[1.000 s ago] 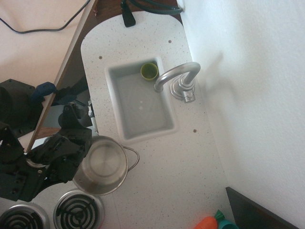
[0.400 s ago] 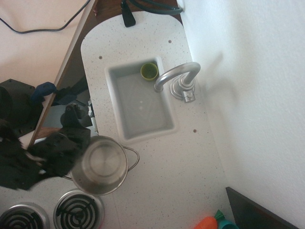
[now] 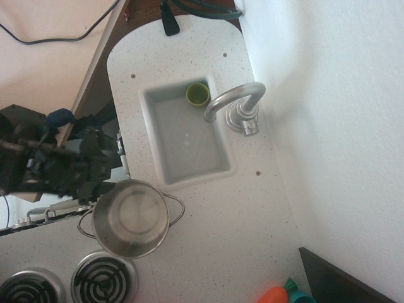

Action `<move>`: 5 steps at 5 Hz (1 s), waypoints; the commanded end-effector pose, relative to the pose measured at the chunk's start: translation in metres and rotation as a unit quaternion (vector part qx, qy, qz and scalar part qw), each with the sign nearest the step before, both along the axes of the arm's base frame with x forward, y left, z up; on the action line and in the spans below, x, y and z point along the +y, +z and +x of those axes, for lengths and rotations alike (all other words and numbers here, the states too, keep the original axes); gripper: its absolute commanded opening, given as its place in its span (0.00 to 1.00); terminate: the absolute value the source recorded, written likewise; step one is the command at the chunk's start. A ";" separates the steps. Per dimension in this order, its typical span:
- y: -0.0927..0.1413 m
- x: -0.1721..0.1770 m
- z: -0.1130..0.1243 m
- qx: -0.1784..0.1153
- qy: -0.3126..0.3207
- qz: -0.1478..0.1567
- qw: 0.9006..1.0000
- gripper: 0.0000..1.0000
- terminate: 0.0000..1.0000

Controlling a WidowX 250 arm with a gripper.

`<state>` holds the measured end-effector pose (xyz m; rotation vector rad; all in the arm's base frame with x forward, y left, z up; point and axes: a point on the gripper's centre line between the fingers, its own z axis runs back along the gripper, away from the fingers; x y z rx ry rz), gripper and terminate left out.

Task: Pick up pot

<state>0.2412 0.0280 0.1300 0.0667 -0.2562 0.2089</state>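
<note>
The pot is a round shiny steel pot standing upright on the white counter, between the sink and the stove burners. Its thin wire loop handles show at the right and the left. My gripper is black and blurred, just up and left of the pot's rim. I cannot tell whether it touches the rim. Its jaws do not show clearly, so I cannot tell whether they are open or shut. The pot's inside is empty.
The grey sink holds a small green cup in its far corner, with a silver faucet beside it. Two coil burners lie below the pot. An orange toy lies at the bottom right. The counter's edge runs along the left.
The arm has swung up and away from the pot's left side, uncovering the pot's left handle. The pot has stayed in about the same place.
</note>
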 end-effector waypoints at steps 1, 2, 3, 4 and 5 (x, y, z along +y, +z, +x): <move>-0.018 0.005 0.017 -0.037 0.039 -0.082 0.995 1.00 0.00; -0.049 0.001 0.029 -0.019 0.066 -0.119 0.991 1.00 0.00; -0.070 -0.013 0.034 0.011 0.051 -0.105 0.993 1.00 0.00; -0.077 -0.021 0.041 0.011 0.037 -0.109 0.993 1.00 0.00; -0.074 -0.022 0.045 0.017 0.028 -0.102 0.994 1.00 0.00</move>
